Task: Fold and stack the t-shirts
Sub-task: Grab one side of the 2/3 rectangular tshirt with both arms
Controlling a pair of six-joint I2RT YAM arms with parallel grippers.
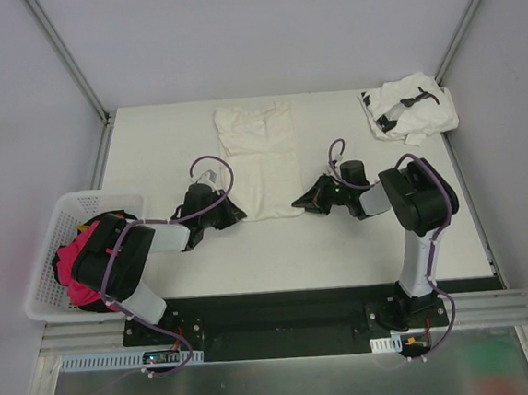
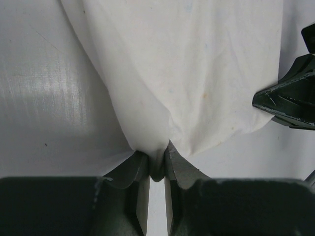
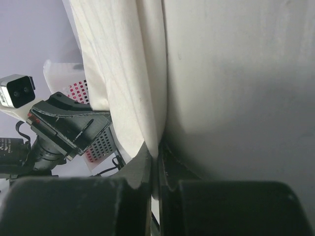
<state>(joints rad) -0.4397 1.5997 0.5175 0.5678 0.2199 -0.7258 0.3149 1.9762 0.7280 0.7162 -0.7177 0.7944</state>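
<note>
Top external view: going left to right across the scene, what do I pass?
White plastic mesh basket holding pink cloth → left arm's fingers → plain cream-white cloth t-shirt → right arm's fingers → crumpled white cloth t-shirt with black marks.

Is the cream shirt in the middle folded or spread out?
Partly folded: the cream shirt lies flat as a long narrow strip, no sleeves sticking out, its near end already folded partway to the far end.
</note>
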